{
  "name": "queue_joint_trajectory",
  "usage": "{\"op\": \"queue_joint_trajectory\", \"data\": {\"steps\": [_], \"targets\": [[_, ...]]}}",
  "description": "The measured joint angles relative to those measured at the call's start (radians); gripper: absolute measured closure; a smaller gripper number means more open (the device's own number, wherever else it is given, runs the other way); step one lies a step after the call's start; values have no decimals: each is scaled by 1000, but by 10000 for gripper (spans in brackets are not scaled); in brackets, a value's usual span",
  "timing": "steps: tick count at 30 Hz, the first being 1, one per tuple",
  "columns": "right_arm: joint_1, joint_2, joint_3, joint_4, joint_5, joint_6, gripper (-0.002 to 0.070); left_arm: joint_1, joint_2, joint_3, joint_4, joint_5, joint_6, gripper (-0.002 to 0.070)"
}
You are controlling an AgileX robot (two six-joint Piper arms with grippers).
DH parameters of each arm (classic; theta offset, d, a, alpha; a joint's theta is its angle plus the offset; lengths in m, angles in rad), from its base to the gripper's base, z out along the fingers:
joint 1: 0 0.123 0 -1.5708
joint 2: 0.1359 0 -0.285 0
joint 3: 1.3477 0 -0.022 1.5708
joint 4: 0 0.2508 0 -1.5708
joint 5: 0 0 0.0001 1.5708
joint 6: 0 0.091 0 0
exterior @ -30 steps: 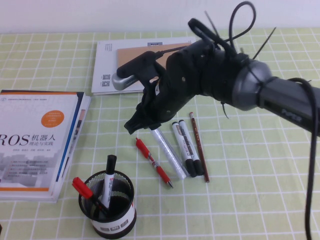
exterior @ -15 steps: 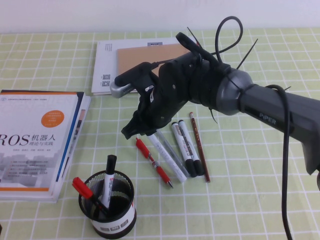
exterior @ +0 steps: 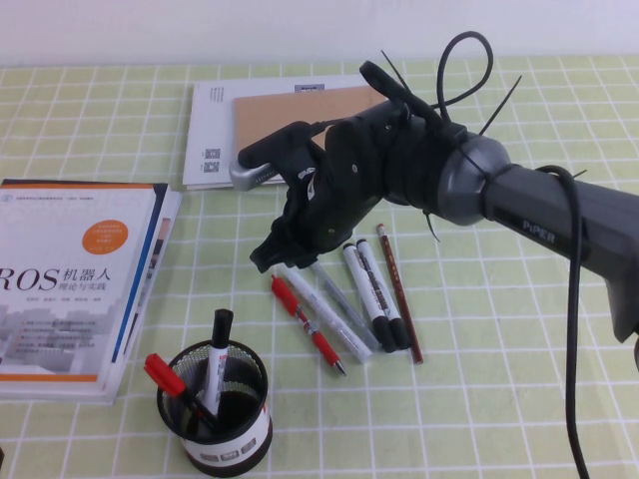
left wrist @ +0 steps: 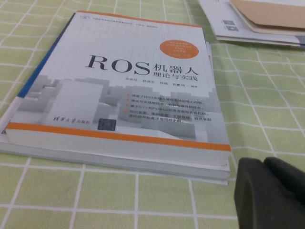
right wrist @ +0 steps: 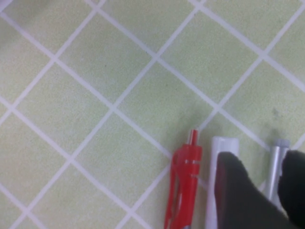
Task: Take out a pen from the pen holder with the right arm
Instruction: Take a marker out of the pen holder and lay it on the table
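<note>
Risk sits at the row of pens on the counter (exterior: 499,399). The right tool (exterior: 270,256) hangs low over their upper ends. Its fingers are parted, and a slim grey pen (right wrist: 277,164) lies on the cloth between them, apparently not pinched. By the look of it, this is the pen taken out. The pen holder (exterior: 240,419) stands apart, nearer the robot, with a black marker (exterior: 215,354) and a red-topped pen (exterior: 165,377) leaning inside.

One finger lies across the end of a white pen (right wrist: 224,145), just beside a red pen (right wrist: 183,181). If the tool rises at a slant or twists, that finger could drag the white pen, roll it into the red one, and scatter the row. If the gap is narrower than it looks, the grey pen could stick to a pad, lift with it, and drop crooked or roll away.

A low, sweeping retreat toward the robot could pass over the holder if it swung left. It looks light and top-heavy with those two leaning pens, so a knock could tip it.

The left tool (left wrist: 271,193) rests by the near corner of the book (exterior: 70,279), and I cannot tell whether it is open or closed. It threatens nothing where it is.
</note>
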Motion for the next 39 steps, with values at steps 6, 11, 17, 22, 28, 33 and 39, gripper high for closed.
{"op": "queue_joint_trajectory", "data": {"steps": [6,11,17,22,28,33,39], "targets": [[-7,0,0,-4,0,0,498,0,0,0,0,0,0,683],[-9,-23,12,-6,11,0,524,0,0,0,0,0,0,683],[-10,-197,182,-6,-9,0,659,0,0,0,0,0,0,683],[-10,-422,399,-6,-79,0,682,0,0,0,0,0,0,683],[-10,-692,624,-50,-99,40,687,0,0,0,0,0,0,683],[-10,-902,792,-91,-101,109,687,0,0,0,0,0,0,683],[-10,-1095,949,-86,-34,123,687,0,0,0,0,0,0,683]]}}
